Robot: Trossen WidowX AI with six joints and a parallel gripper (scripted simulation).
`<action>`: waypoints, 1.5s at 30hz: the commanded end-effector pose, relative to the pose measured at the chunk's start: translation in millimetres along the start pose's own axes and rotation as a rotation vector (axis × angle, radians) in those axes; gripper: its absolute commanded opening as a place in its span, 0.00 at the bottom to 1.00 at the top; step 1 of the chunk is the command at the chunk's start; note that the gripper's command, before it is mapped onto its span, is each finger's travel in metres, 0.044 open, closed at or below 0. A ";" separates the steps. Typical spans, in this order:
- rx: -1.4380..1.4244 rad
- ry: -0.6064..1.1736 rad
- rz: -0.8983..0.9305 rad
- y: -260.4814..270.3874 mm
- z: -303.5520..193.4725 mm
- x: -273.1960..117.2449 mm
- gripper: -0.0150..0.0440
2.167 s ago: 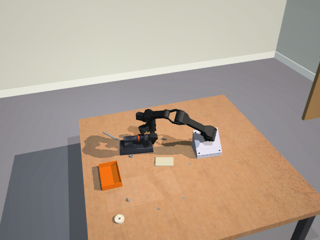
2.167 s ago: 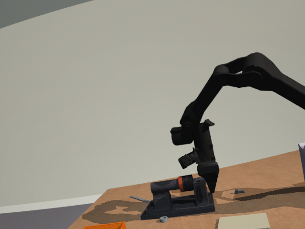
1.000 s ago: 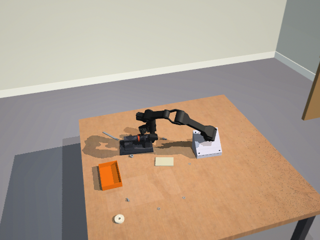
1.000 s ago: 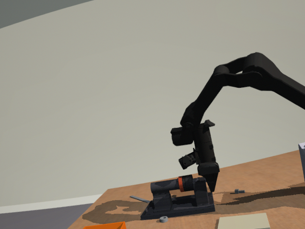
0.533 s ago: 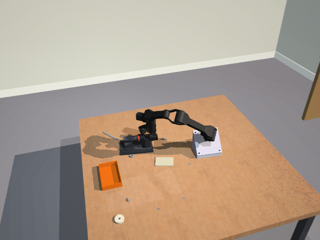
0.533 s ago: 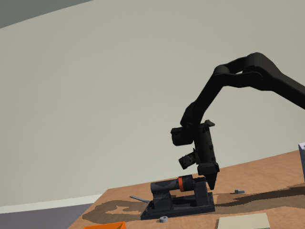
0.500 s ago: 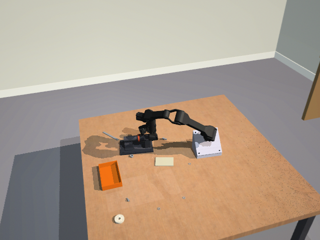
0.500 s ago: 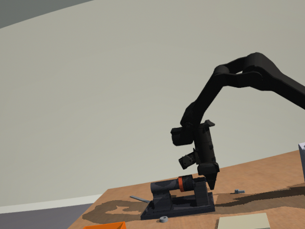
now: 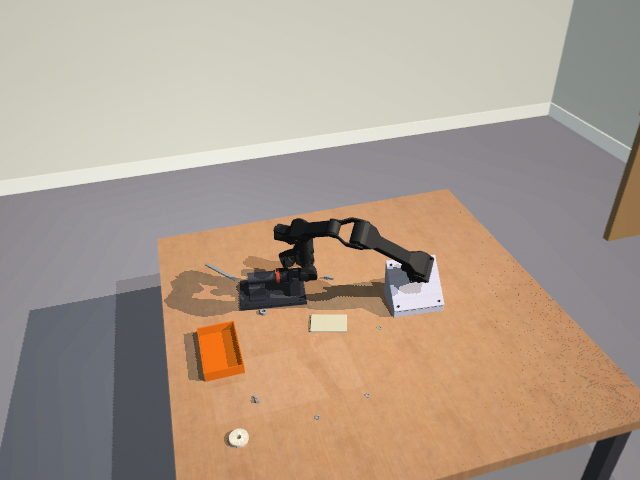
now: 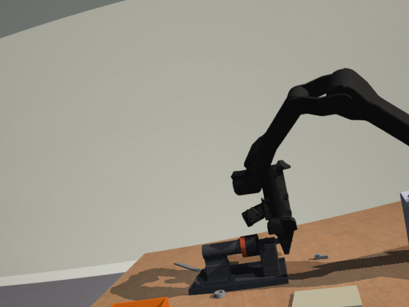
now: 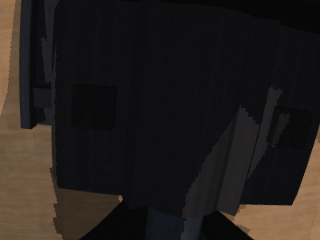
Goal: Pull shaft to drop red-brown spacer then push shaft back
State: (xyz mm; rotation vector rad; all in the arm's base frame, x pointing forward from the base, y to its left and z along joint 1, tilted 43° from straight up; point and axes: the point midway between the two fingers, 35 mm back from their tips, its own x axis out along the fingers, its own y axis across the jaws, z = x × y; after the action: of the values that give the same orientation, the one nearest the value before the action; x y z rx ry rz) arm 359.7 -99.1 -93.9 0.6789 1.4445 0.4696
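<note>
One step looks done: the claw (image 9: 308, 279) (image 10: 287, 252) (image 11: 163, 191) is closed on the protruding end of the shaft (image 10: 277, 241) (image 11: 172, 220), while the red-brown spacer (image 9: 278, 275) (image 10: 243, 246) sits up on the fixture, beyond the near support from the claw. Pull, drop, return and release remain; the orange bin (image 9: 239, 369) (image 10: 140, 302), well apart from the claw, looks empty.
</note>
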 end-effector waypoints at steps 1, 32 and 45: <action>0.003 0.002 0.001 -0.6 -4.5 -0.2 0.25; 0.003 0.002 0.001 -0.7 -14.0 -0.1 0.25; 0.003 0.002 0.001 -0.7 -15.3 -0.1 0.25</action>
State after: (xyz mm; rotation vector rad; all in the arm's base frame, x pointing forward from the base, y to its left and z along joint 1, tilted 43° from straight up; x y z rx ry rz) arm 346.3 -97.3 -93.9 0.6818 1.4451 0.4693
